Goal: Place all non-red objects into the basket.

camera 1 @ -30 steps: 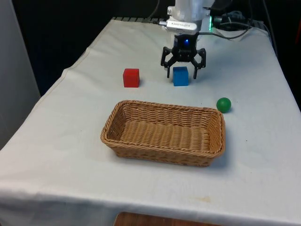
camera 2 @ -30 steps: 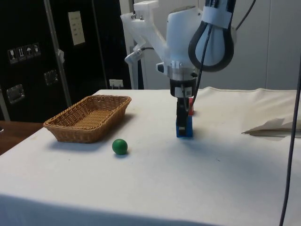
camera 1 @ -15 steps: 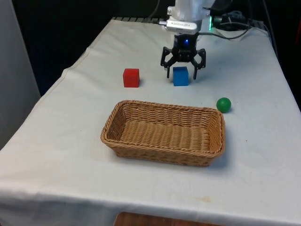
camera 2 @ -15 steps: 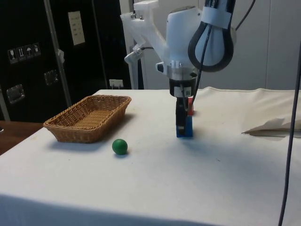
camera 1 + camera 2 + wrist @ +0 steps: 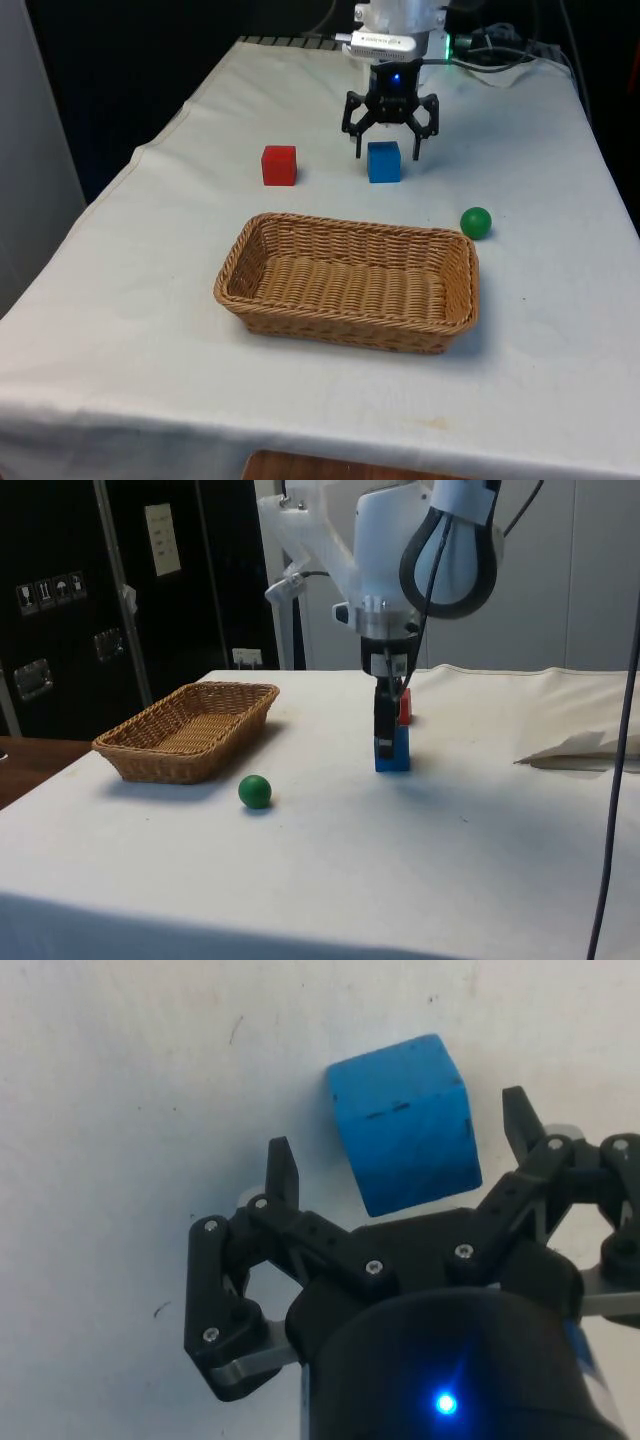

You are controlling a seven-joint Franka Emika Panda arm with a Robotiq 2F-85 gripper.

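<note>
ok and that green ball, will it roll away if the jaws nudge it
Probably: the green ball is round and sits free on the flat white cloth. The cloth may slow it a little. It looks smooth, so it could squirt out of a loose pinch.

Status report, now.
Gripper open, above blue cube. Cube on white cloth, untouched. Green ball beside empty wicker basket. Red cube stays. Nothing blocking.

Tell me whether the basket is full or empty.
Empty. The wicker basket shows only bare weave inside; the blue cube, green ball and red cube all sit outside it on the white cloth.
</note>
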